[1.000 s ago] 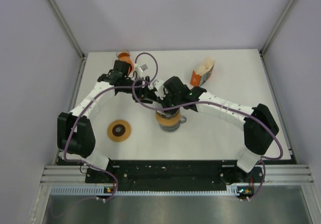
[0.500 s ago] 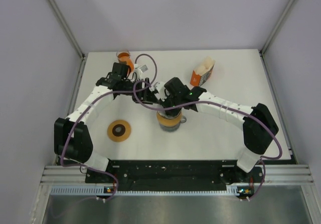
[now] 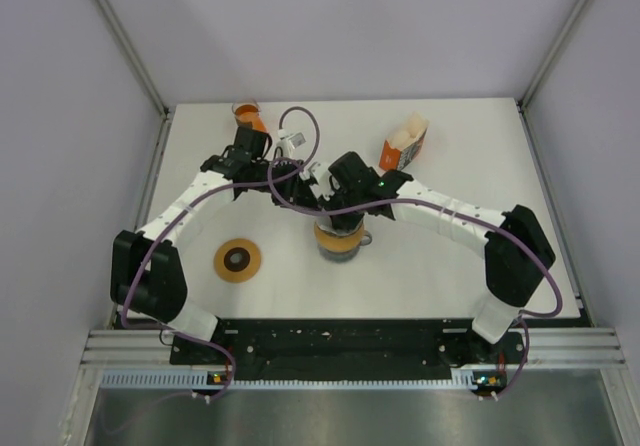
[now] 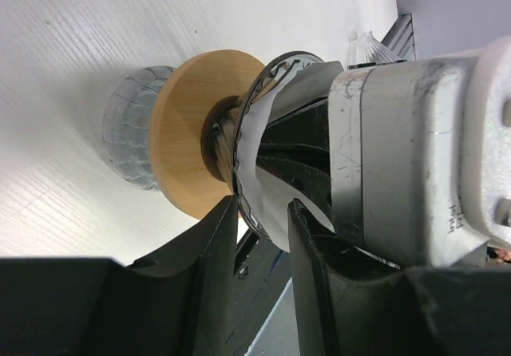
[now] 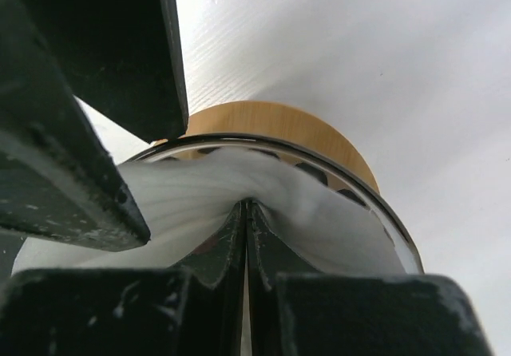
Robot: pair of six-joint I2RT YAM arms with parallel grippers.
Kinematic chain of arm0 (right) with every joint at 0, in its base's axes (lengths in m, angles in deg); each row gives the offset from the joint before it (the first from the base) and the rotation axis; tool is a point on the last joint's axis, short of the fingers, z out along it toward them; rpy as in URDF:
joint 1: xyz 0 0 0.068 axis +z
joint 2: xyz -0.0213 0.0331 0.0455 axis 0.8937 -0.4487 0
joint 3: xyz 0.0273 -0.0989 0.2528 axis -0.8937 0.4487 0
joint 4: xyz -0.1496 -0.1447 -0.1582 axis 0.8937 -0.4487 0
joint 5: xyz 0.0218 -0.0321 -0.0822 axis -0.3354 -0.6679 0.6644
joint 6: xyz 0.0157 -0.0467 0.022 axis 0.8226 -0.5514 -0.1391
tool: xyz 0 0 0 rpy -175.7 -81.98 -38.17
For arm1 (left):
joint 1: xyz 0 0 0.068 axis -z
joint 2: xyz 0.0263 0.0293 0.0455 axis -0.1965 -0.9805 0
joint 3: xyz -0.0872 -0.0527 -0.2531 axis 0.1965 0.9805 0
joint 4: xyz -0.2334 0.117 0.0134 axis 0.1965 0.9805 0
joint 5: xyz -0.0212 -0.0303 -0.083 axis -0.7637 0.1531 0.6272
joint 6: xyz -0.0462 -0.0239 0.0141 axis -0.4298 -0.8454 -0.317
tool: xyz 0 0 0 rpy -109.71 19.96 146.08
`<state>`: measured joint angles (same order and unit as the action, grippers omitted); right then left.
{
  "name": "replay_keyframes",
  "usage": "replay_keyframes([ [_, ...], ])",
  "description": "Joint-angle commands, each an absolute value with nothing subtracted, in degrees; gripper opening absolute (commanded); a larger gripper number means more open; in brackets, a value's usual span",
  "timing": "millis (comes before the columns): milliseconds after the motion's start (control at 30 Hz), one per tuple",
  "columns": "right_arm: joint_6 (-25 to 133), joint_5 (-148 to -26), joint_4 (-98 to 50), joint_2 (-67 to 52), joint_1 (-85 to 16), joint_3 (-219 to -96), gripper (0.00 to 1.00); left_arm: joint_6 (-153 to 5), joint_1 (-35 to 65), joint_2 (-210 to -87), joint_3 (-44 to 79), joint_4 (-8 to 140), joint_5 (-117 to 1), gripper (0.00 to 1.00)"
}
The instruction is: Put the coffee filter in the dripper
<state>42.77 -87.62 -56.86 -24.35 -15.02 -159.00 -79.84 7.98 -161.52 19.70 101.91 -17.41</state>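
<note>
The dripper [image 3: 338,238], a wire cone [image 4: 257,92] in a wooden collar [image 4: 188,140], stands on a glass carafe [image 4: 128,132] mid-table. The white paper filter [image 5: 335,212] lies inside the cone, creased and not pressed flat against it. My right gripper [image 5: 246,208] is shut, its tips pressed down into the filter's middle; it hangs right over the dripper [image 3: 335,211]. My left gripper [image 4: 262,212] is open at the dripper's rim, and a corner of the filter [image 4: 267,188] hangs between its fingers. From above it sits just left of the right one [image 3: 292,173].
An open orange carton [image 3: 403,144] stands at the back right of the dripper. A round wooden disc [image 3: 237,260] lies front left. An orange object [image 3: 248,116] sits at the back left. Purple cables loop over both wrists.
My left gripper has moved right, in toward the dripper's rim. The right gripper has stayed over the dripper.
</note>
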Motion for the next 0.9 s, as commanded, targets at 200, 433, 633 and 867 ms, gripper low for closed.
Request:
replay_keyframes([
  [200,42.42,-88.33,-54.75,-21.94,-14.65,-165.07,0.0,-77.26,9.85,-161.79,19.85,100.76,-16.76,0.29],
  [433,41.81,-88.5,-55.53,-19.74,-14.64,-164.98,0.0,-76.82,10.11,-161.97,19.93,100.93,-17.29,0.27],
  [633,41.46,-88.51,-56.94,-18.77,-14.64,-164.19,0.0,-76.38,10.46,-161.97,19.93,101.02,-17.82,0.24],
  [867,39.62,-90.26,-56.68,-17.54,-14.21,-163.84,0.03,-75.59,11.6,-162.32,18.71,101.9,-19.05,0.2],
])
